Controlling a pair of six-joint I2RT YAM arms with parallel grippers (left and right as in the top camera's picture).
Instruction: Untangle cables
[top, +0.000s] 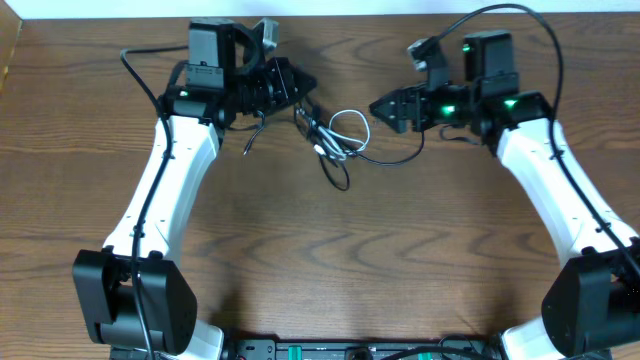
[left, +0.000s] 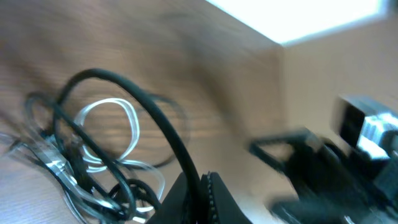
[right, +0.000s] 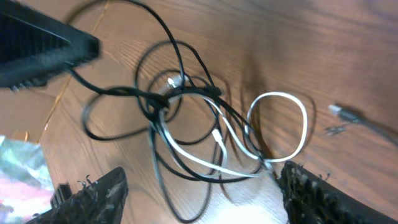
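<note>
Left claw (top: 310, 86): pressed together, pinching one black strand of the cables (top: 336, 135). Right claw (top: 377, 106): spread wide, empty, right of them. Cables: one tangle, far centre of the counter (top: 300, 250); one whitish cord, black cords uncountable.

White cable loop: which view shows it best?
Right wrist: the white cable loop is large and fairly sharp, and its crossings with the black cords can be traced. Overhead shows it tiny and distant. Left wrist shows it blurred, with one of the cords arcing in front.
</note>
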